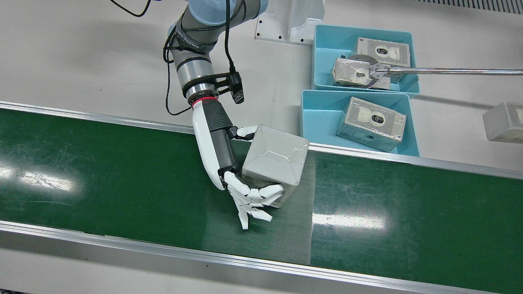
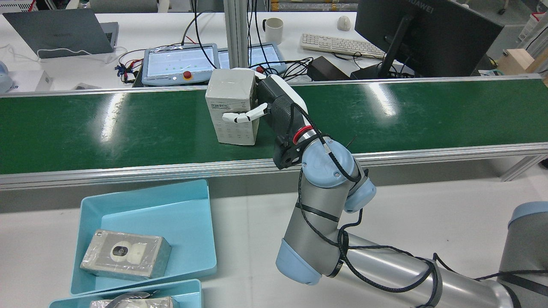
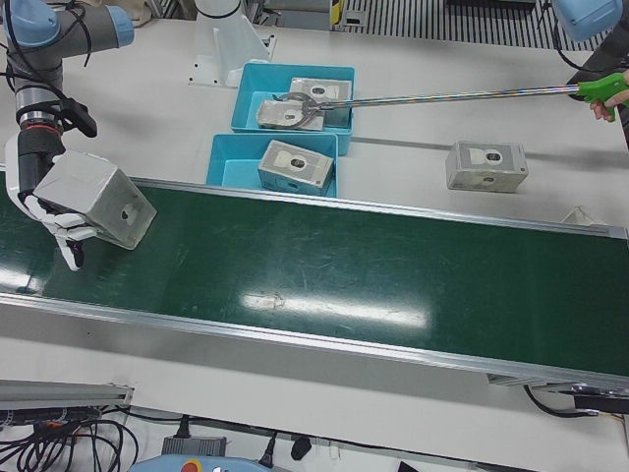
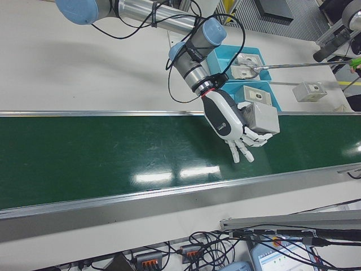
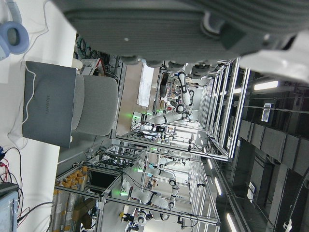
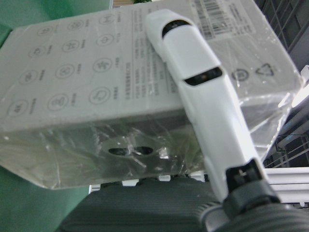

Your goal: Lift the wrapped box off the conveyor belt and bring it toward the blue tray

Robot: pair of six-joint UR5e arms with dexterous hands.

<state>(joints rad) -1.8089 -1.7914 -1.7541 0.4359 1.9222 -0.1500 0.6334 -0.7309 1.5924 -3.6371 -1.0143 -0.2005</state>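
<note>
The white-shelled right hand (image 1: 229, 171) clasps the grey, film-wrapped box (image 1: 274, 160) upright over the green conveyor belt (image 1: 102, 171), apparently for carrying to the blue plastic tray (image 1: 322, 116) on its far side.

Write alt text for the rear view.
The right hand grips an upright grey plastic-wrapped box over the green conveyor belt. Nearer the camera, a light-blue plastic tray holds another wrapped box.
</note>
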